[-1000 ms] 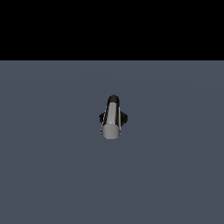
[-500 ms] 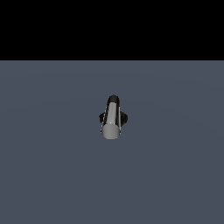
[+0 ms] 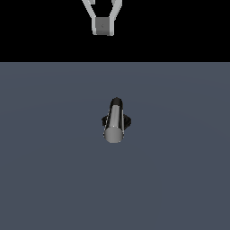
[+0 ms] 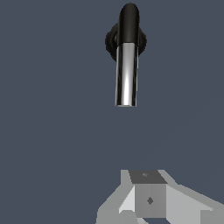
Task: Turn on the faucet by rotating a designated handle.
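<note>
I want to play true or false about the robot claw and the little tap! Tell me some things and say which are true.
1. The claw is squeezing the shiny handle. False: it hangs apart from the handle, holding nothing.
2. The handle is a straight grey metal bar. True.
3. The tap has a black base. True.
4. Two taps sit on the grey floor. False: there is only one.
5. In the exterior view the claw's fingers are closed together. True.
</note>
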Tool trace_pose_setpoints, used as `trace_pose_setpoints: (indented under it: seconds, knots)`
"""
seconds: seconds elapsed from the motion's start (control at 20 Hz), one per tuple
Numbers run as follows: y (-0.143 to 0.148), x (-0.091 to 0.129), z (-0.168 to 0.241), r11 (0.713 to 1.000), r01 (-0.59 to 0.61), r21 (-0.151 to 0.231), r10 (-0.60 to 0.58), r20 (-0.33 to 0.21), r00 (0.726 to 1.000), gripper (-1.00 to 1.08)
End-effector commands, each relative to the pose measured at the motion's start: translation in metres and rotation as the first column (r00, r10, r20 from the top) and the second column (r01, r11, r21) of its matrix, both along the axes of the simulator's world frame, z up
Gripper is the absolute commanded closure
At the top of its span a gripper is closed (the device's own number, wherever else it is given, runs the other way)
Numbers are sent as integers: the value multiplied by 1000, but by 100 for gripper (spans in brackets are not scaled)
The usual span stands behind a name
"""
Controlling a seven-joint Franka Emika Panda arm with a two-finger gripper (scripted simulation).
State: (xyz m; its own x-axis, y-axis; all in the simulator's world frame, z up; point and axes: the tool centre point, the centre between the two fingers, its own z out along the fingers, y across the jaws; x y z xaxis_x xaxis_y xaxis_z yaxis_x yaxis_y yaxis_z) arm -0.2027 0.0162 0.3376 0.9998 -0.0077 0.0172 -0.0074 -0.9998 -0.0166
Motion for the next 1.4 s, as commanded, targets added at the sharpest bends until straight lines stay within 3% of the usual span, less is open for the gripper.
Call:
trace_pose_setpoints:
  seconds: [0.0, 1.35]
  knots:
    - [3, 6, -20, 1000, -5, -1, 5, -1, 1000, 108]
    - [34, 68, -209, 999, -47, -12, 47, -15, 999, 108]
